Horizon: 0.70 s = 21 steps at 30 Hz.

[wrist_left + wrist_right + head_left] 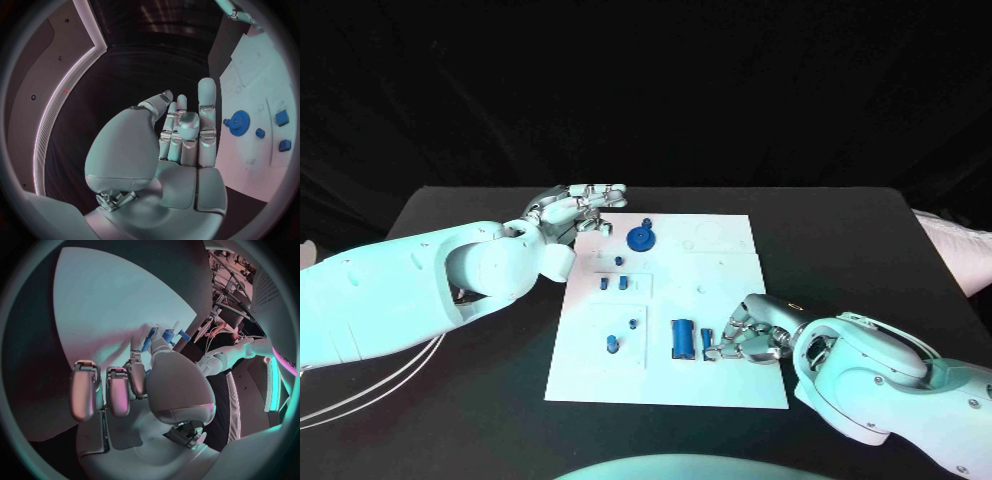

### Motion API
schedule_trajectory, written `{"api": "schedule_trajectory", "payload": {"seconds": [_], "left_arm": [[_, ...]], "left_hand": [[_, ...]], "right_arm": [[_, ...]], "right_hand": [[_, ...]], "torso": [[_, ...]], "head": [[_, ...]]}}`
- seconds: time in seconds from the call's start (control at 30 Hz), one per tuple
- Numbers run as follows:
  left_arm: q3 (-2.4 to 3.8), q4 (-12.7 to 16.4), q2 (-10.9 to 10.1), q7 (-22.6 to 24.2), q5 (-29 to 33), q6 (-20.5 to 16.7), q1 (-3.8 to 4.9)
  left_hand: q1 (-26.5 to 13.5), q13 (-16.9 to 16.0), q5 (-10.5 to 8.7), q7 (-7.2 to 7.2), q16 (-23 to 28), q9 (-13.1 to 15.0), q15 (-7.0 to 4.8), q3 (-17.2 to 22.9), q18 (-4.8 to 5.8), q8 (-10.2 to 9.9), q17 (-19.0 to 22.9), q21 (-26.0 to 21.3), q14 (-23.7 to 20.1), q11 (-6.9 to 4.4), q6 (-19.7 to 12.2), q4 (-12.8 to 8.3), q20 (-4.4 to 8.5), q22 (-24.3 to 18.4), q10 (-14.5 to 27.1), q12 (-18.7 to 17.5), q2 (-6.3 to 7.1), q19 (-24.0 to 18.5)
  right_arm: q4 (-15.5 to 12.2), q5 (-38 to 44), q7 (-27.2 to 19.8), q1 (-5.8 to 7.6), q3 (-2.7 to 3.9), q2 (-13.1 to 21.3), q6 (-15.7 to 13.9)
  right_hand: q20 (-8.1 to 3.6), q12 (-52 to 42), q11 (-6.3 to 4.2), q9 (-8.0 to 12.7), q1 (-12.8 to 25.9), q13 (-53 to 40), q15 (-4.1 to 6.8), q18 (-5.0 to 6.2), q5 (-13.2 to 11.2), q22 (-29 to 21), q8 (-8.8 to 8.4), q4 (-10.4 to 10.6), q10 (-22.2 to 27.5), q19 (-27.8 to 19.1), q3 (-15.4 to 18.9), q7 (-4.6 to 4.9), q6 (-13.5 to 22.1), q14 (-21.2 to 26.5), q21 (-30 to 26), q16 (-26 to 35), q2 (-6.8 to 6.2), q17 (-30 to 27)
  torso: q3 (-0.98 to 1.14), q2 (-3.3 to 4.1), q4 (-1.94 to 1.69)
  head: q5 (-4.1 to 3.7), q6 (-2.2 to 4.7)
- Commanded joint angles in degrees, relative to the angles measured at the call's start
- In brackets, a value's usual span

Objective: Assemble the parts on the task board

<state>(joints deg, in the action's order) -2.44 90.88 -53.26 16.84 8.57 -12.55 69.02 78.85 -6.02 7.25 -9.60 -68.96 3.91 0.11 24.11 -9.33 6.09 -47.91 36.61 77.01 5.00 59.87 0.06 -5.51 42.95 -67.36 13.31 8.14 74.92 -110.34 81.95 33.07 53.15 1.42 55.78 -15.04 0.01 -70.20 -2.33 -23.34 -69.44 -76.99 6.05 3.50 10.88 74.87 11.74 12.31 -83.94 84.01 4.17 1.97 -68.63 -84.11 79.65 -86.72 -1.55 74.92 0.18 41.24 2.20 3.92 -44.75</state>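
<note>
While right hand [744, 338] hovers closed above task board [718, 270], left hand [578, 208] hovers empty, fingers apart.

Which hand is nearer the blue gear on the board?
Left. The left hand sits just off the board's far left corner beside the gear; the right hand is at the near right edge, well away.
</note>
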Motion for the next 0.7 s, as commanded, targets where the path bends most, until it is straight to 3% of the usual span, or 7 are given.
{"api": "schedule_trajectory", "payload": {"seconds": [0.03, 0.33, 0.43, 0.57, 0.6, 0.67, 0.7], "left_arm": [[0.02, 0.0, 0.0, 0.3, -0.2, 1.0, 0.02], [-0.13, -0.4, 0.2, 0.5, -0.2, 0.9, -0.06], [-0.22, -1.1, 0.4, 1.0, -0.2, 0.8, -0.26], [-0.27, -2.8, 1.0, 1.9, 0.1, 0.5, -0.66], [-0.28, -3.4, 1.2, 2.2, 0.2, 0.3, -0.79], [-0.29, -5.0, 1.8, 2.9, 0.4, -0.1, -1.0], [-0.29, -5.9, 2.2, 3.2, 0.6, -0.3, -1.12]], "left_hand": [[-0.2, -0.1, -0.19, -0.08, 0.2, 0.0, 0.01, -0.3, -0.88, 0.3, 0.2, -0.6, -0.4, 0.03, -0.5, 0.0, -0.15, -0.2, 0.6, 0.3, -0.22, -0.5], [-0.4, -0.1, -0.22, -0.14, 0.5, 0.0, 0.07, -0.5, -1.02, 0.3, 0.9, -1.5, -0.7, 0.11, -0.6, 0.1, -0.19, -1.0, 0.8, 0.3, -0.16, -0.8], [-0.6, -0.1, -0.22, -0.19, 2.4, 0.0, 0.2, -0.9, -1.02, 0.4, 4.1, -2.1, -2.4, 0.18, -0.7, 0.1, -0.32, -1.3, 1.1, 0.6, -0.14, -1.6], [-1.3, 0.2, -0.16, -0.2, 11.2, 0.0, 0.69, -1.9, -0.94, 0.8, 15.9, -5.0, -10.3, 0.44, -0.5, 0.4, -0.76, -2.6, 2.1, 0.7, 0.01, -5.6], [-1.4, 0.3, -0.19, -0.28, 13.8, 0.0, 0.92, -2.2, -0.96, 0.9, 17.5, -6.5, -12.3, 0.52, -0.5, 0.4, -0.93, -3.4, 2.4, 0.6, 0.11, -7.7], [-1.2, 0.7, -0.19, -0.4, 20.4, -0.1, 1.26, -2.5, -0.74, 0.9, 21.0, -9.9, -15.7, 0.95, -0.6, 0.5, -1.58, -5.2, 2.7, 0.3, -0.19, -12.1], [-1.2, 1.0, -0.15, -0.44, 23.7, 0.0, 1.76, -2.4, -0.61, 0.9, 22.7, -11.4, -17.3, 0.98, -0.4, 0.6, -1.87, -6.0, 2.9, 0.0, -0.33, -14.0]], "right_arm": [[-0.3, -7.2, -5.5, 0.92, 0.1, 1.0, -2.0], [2.7, -26.3, -22.3, 4.31, 0.14, 2.1, -8.2], [5.9, -36.1, -30.4, 5.3, 0.14, 1.5, -11.1], [11.1, -48.7, -38.8, 6.19, 0.14, -0.2, -12.9], [12.7, -51.8, -40.7, 6.41, 0.14, -0.9, -12.9], [16.4, -57.4, -44.2, 6.77, 0.14, -2.4, -12.3], [18.4, -59.6, -45.8, 6.91, 0.15, -3.3, -11.6]], "right_hand": [[0.22, 3.0, 0.32, 0.2, 1.3, 0.1, -0.34, 0.28, 0.2, -1.8, -0.45, 0.6, 0.1, 0.0, 1.4, 0.31, 1.2, -4.5, -1.6, 1.3, -1.3, 8.7], [1.61, 14.8, 2.35, 1.6, -2.0, 6.8, -1.96, 1.54, 0.6, -8.1, -4.01, 0.8, 4.9, -2.6, 3.3, 2.71, 7.0, -3.4, -6.7, 5.1, -0.61, 4.1], [2.35, 26.9, 3.2, 2.5, -5.9, 14.1, -2.67, 3.22, 1.3, -16.5, -5.5, -0.9, 9.9, -6.0, 3.1, 3.73, 8.9, -1.3, -13.8, 11.7, 0.48, -3.2], [3.42, 43.7, 4.39, 3.8, -11.8, 26.2, -3.77, 6.96, 1.1, -38.4, -7.19, -3.1, 17.7, -15.7, 1.5, 5.01, 10.3, 6.7, -34.4, 35.3, 2.84, -26.0], [3.85, 47.2, 5.03, 4.2, -13.3, 29.0, -4.33, 6.95, 0.7, -40.5, -7.64, -3.5, 19.9, -17.4, 0.8, 5.51, 10.7, 10.1, -37.5, 43.1, 3.5, -32.3], [5.02, 53.9, 6.32, 5.1, -16.1, 35.8, -5.92, 6.84, 0.1, -44.3, -8.18, -4.1, 22.1, -20.6, -0.5, 6.69, 11.3, 14.0, -43.4, 51.0, 3.93, -36.5], [6.67, 58.0, 7.41, 6.1, -17.1, 41.7, -6.29, 6.37, -0.5, -47.7, -8.38, -3.7, 20.5, -22.2, -1.4, 7.87, 11.5, 15.3, -48.3, 56.9, 4.21, -40.0]], "torso": [[-0.09, -0.12, 0.0], [-0.24, -0.53, -0.25], [-0.41, -1.02, -0.39], [-0.72, -1.93, -0.55], [-0.8, -2.18, -0.56], [-1.03, -2.88, -0.64], [-1.14, -3.17, -0.69]], "head": [[-0.16, 0.1], [-0.46, 0.83], [-0.69, 1.15], [-1.19, 2.06], [-1.41, 2.42], [-1.86, 3.26], [-2.07, 3.6]]}}
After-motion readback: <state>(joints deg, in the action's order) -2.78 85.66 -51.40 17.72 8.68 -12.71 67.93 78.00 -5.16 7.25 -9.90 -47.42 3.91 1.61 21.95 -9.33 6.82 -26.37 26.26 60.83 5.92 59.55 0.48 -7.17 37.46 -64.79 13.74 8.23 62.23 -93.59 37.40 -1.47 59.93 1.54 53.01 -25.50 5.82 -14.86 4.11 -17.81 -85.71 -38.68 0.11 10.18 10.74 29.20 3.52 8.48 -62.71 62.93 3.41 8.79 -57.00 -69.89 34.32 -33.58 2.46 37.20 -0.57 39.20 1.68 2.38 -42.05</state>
